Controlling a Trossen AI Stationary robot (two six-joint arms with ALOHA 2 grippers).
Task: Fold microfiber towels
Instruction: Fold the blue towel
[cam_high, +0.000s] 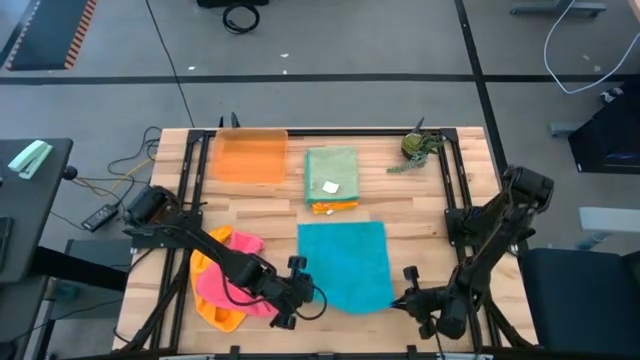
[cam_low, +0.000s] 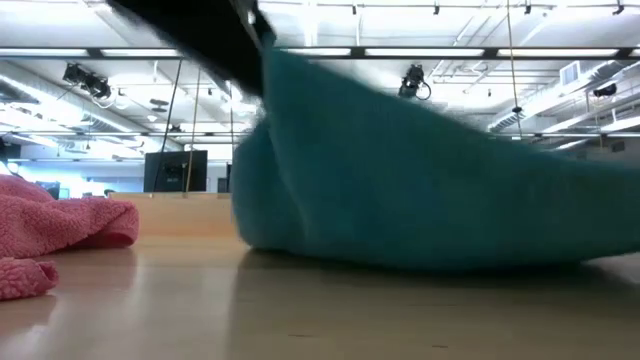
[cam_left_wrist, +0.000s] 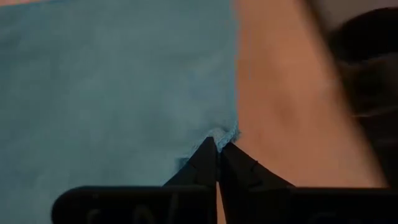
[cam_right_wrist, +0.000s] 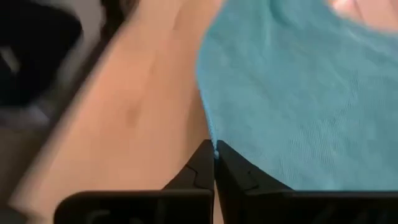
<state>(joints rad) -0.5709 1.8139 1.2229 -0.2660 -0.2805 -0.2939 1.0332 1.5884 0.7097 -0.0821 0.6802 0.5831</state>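
Note:
A teal towel (cam_high: 345, 265) lies spread on the middle of the table. Both arms are at its near edge. My left gripper (cam_left_wrist: 217, 152) is shut on the near left corner and my right gripper (cam_right_wrist: 214, 152) is shut on the near right corner. In the low view the towel (cam_low: 400, 170) rises from the table toward a dark arm (cam_low: 200, 40) at its left. A crumpled pink towel (cam_high: 225, 280) lies over an orange-yellow one at the near left. A folded green towel (cam_high: 332, 172) rests on a folded orange one at the far middle. My left gripper pinches the teal towel's near left corner (cam_left_wrist: 227, 135) between its two fingertips, slanting down from the near left. That corner is raised off the table (cam_low: 270, 110); the cloth beyond it lies flat. My right gripper pinches the towel's edge at the near right corner (cam_right_wrist: 210, 134) between its two fingertips, slanting down from the near right. The cloth climbs from the table to the fingers; one layer or several, I cannot tell.
A translucent orange tray (cam_high: 250, 157) stands at the far left. A small green plant-like object (cam_high: 418, 148) sits at the far right corner. Bare wood shows between the teal towel and the folded stack, and to the towel's right (cam_high: 420, 240).

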